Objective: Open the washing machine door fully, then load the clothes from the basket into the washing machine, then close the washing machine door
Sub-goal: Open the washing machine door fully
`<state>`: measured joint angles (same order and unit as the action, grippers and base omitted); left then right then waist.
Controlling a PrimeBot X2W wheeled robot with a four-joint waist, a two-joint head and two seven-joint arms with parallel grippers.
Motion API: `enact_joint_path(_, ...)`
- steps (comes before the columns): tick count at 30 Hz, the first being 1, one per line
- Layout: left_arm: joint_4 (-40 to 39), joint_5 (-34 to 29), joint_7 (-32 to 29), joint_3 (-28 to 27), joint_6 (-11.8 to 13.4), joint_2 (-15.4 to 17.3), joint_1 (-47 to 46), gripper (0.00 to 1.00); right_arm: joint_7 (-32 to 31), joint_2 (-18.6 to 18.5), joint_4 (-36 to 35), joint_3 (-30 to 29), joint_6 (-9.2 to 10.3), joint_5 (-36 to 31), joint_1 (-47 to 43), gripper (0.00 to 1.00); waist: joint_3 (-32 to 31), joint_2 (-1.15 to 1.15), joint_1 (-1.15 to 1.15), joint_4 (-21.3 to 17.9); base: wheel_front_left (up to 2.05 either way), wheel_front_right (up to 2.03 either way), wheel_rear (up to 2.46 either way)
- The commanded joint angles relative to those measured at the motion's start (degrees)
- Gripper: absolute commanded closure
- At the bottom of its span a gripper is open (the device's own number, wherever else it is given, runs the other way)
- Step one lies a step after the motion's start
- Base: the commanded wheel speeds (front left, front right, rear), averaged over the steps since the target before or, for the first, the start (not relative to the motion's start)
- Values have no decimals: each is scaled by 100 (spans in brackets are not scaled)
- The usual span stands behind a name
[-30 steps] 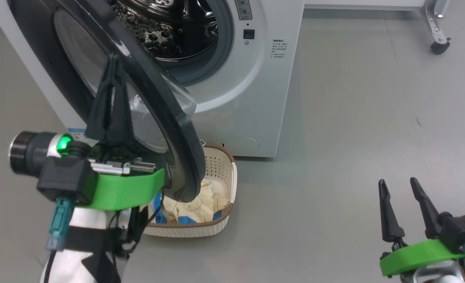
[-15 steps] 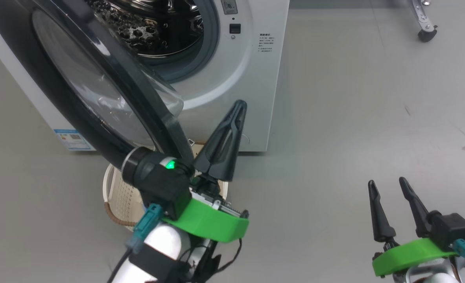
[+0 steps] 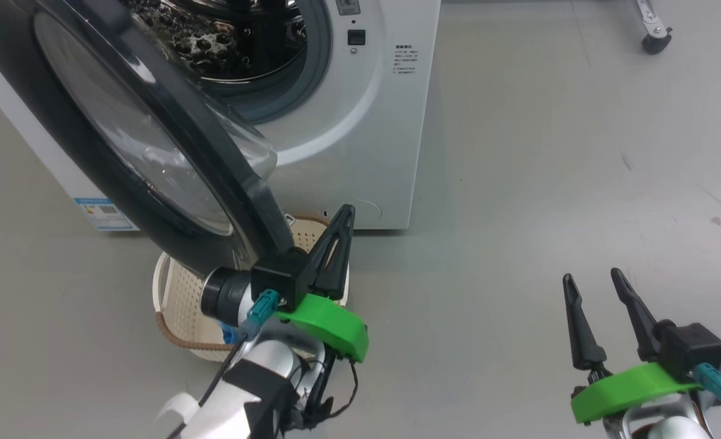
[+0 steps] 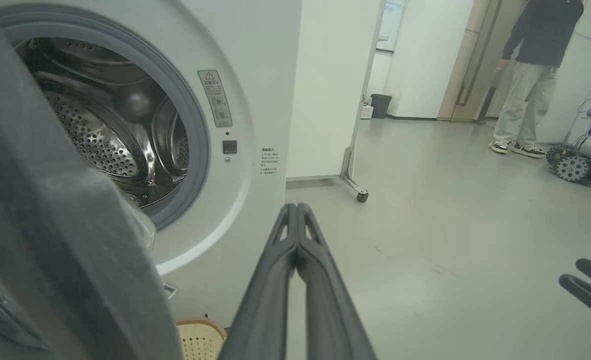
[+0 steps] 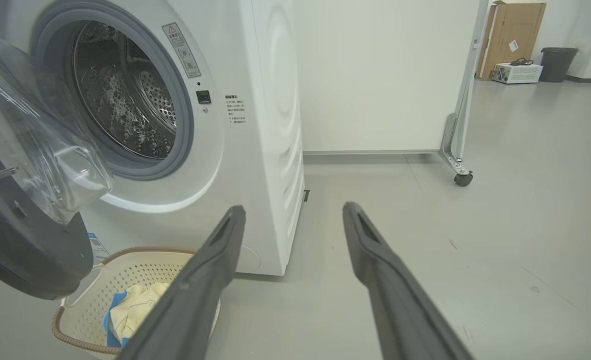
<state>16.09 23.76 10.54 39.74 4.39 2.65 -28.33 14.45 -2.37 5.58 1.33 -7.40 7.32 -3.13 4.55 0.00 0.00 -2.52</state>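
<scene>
The washing machine stands at the upper left of the head view, its steel drum open to view behind the grey gasket. The washing machine door hangs swung out on the left, black rim edge-on to the head camera, its clear glass bowl bulging back toward the drum; from the right wrist view it stands partly open rather than flat against the front. The left arm's pale forearm rises from the bottom edge of the head view and bends so that its wrist, with a green bracket, sits above the basket. The basket rests on the grey floor at the foot of the machine, under the door's lower edge. The left gripper points up and forward toward the machine's lower front, just right of the door's rim, its two dark fingers pressed together with nothing between them; the left wrist view shows the tips meeting in the air. The right gripper sits low at the lower right, well apart from the machine, fingers pointing up the view and spread wide on nothing. The clothes lie in the basket, cream fabric with blue trim. A person stands far off by a doorway.
</scene>
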Motion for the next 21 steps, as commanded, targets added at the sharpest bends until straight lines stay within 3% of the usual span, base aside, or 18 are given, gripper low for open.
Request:
enact_joint_path(1, -92, 2, 55, -196, 58, 23, -305, 100, 55, -51, -162, 125, -9, -65, 240, 0, -5, 0, 0, -3, 0, 0, 0)
enact_joint_path(9, 837, 183, 259, -344, 355, 23, -545, 100, 55, -51, -142, 107, -9, -223, 221, 0, -46, 0, 0, -6, 0, 0, 0)
enact_joint_path(21, 1393, 338, 417, -619, 488, 24, -692, 100, 55, -51, -152, 15, -9, -338, 202, 0, -26, 0, 0, 30, 0, 0, 0)
